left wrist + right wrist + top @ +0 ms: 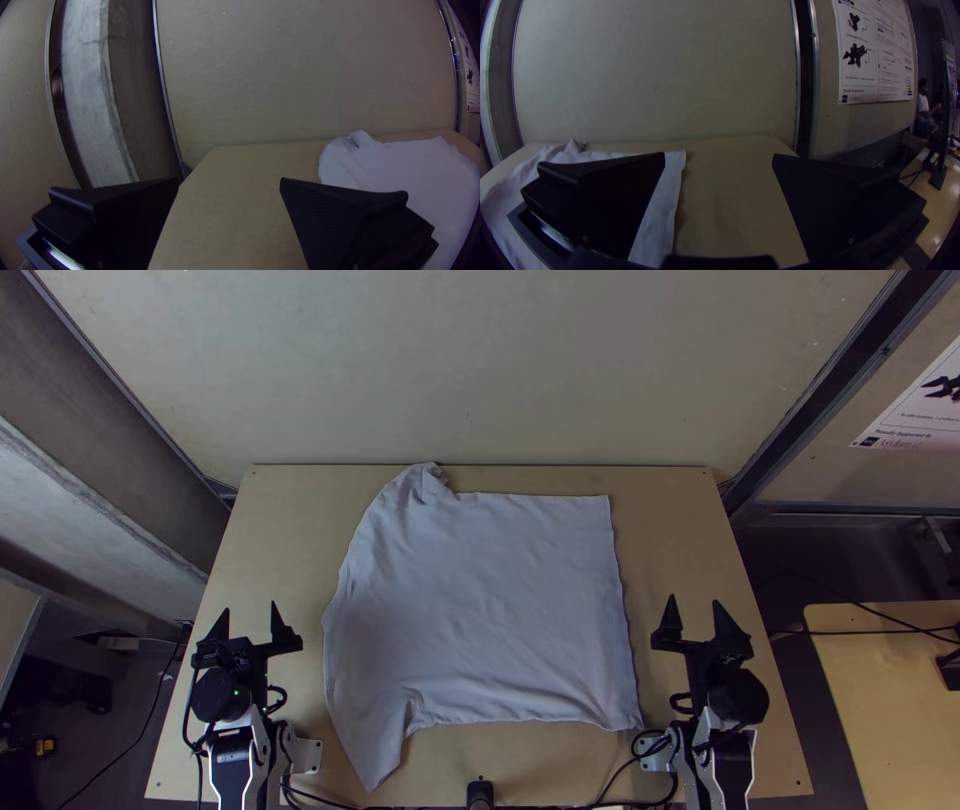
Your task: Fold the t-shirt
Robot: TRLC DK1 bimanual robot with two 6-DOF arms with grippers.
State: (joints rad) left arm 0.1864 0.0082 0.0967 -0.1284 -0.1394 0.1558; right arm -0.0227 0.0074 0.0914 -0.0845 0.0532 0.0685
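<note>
A pale t-shirt (490, 605) lies spread on the table, its straight hem side to the right and its sleeves at the left, one toward the back edge and one toward the front. The back sleeve is slightly bunched. My left gripper (250, 628) stands open to the left of the shirt, apart from it. To the right of the cloth is my right gripper (693, 622), also open. Nothing lies between the fingers of the left gripper (229, 185) or of the right gripper (719, 160) in the wrist views. The shirt (400, 170) touches neither.
Bare wooden table (270, 530) borders the shirt on all sides. A pale wall (480, 360) rises behind the back edge. Black cables (620, 775) run along the front edge between the arms' bases, near a small black post (480, 792).
</note>
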